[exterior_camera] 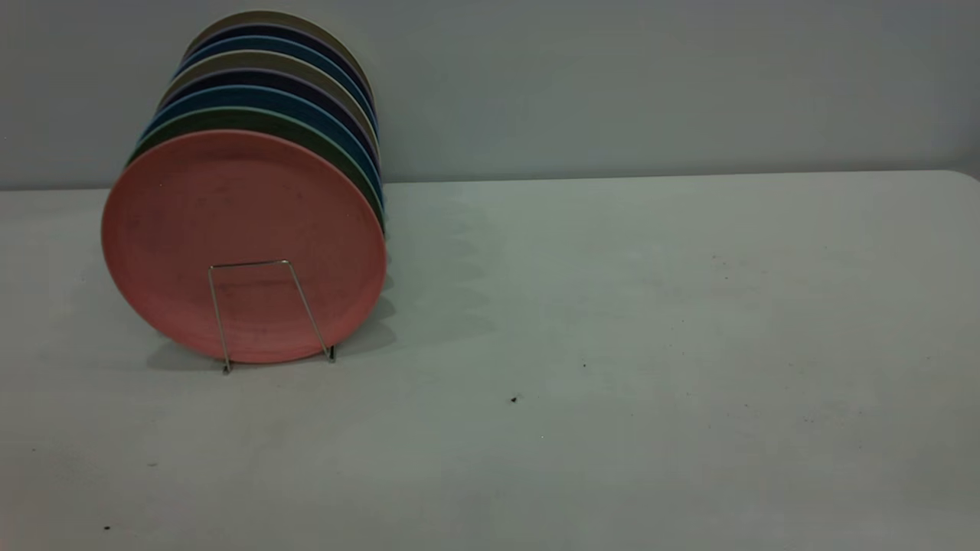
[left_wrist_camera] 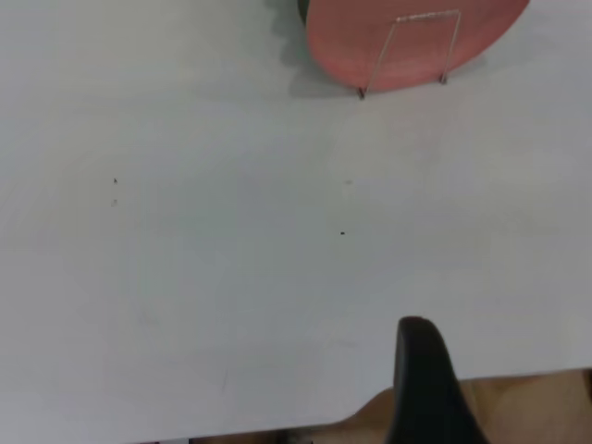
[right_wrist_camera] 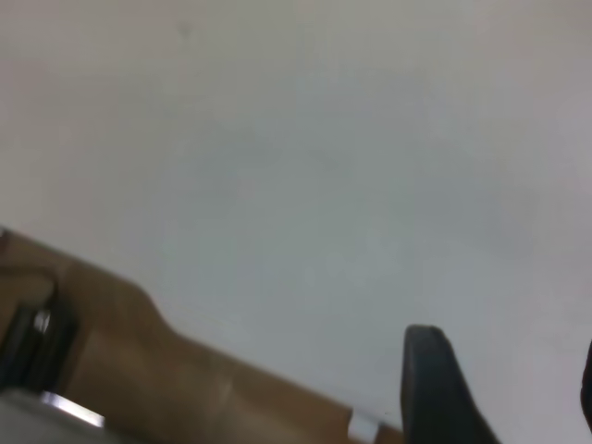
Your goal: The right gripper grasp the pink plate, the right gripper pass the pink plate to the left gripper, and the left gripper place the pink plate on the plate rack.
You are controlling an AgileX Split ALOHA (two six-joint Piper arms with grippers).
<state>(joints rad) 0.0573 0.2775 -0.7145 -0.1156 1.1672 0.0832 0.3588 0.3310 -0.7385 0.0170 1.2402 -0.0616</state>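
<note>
The pink plate (exterior_camera: 245,229) stands upright at the front of the plate rack (exterior_camera: 249,264), whose silver wire loop crosses its lower face. It stands at the left in the exterior view. The left wrist view shows the plate's lower part (left_wrist_camera: 370,37) and the rack's loop (left_wrist_camera: 427,16) far from the left gripper (left_wrist_camera: 504,356). That gripper is open and empty near the table's edge. The right gripper (right_wrist_camera: 507,356) is open and empty over bare table near the same edge. Neither gripper shows in the exterior view.
Several more plates (exterior_camera: 260,92) stand in a row behind the pink one: green, blue, dark purple and beige. The grey table (exterior_camera: 612,344) stretches to the right of the rack. Brown floor (left_wrist_camera: 527,407) shows past the table's edge in both wrist views.
</note>
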